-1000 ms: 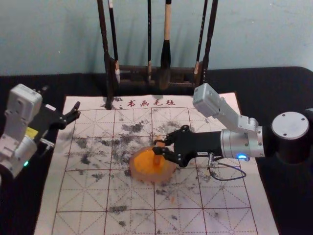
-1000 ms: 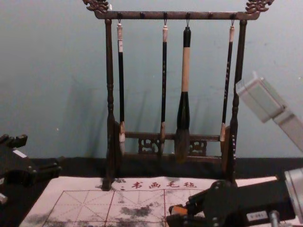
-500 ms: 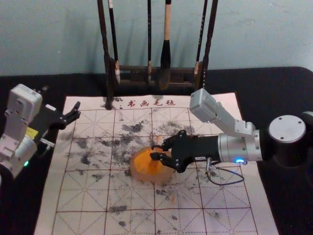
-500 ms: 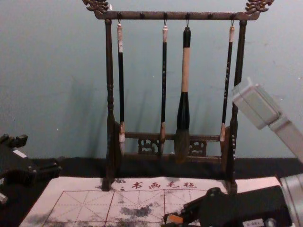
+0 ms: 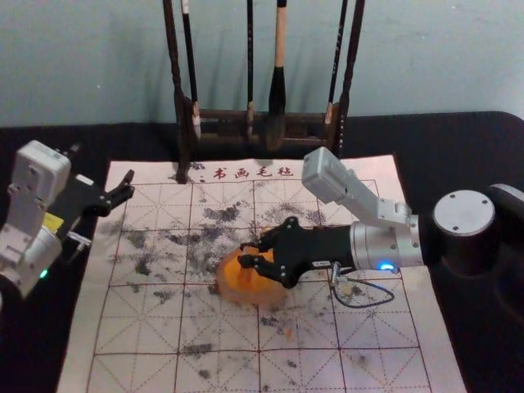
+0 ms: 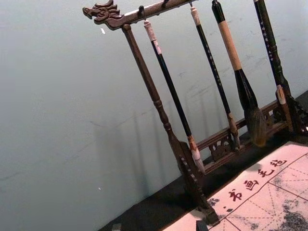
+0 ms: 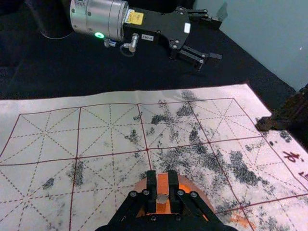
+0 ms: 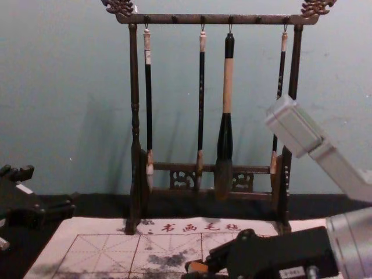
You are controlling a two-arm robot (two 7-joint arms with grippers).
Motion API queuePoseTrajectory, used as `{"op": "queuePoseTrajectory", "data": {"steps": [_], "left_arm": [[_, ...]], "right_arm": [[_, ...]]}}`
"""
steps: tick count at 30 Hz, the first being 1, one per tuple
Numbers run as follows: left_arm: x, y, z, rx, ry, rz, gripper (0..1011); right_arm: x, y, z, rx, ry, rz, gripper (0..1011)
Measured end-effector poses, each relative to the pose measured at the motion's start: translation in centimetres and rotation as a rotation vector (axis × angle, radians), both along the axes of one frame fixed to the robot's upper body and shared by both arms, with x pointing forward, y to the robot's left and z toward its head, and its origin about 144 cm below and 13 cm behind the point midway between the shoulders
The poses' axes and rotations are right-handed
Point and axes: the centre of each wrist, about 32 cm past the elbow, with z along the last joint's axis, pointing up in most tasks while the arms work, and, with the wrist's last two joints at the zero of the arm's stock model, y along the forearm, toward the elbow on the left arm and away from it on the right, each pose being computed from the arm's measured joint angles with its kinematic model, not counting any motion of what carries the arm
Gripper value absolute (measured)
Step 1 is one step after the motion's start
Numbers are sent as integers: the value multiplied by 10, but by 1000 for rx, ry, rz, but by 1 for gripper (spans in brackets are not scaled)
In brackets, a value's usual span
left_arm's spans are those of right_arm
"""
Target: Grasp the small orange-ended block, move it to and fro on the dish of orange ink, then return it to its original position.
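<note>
The small block [image 7: 162,183] is at the dish [image 5: 227,290] of orange ink, grasped by the right claw [image 5: 245,254]; its contact with the ink is hard to make out. Left of the dish, the left claw [image 5: 128,184] is parked, fingers spread. Beyond the dish stands the brush rack [image 5: 181,135].
</note>
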Motion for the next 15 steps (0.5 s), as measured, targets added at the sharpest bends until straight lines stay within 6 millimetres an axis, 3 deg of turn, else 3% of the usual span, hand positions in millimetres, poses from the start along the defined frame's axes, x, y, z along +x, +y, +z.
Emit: {"op": "queuePoseTrajectory", "data": {"steps": [15], "left_arm": [[0,0,0,0,0,0,1001]], "right_arm": [[9,1,3,-2,-15,-28,149]]}}
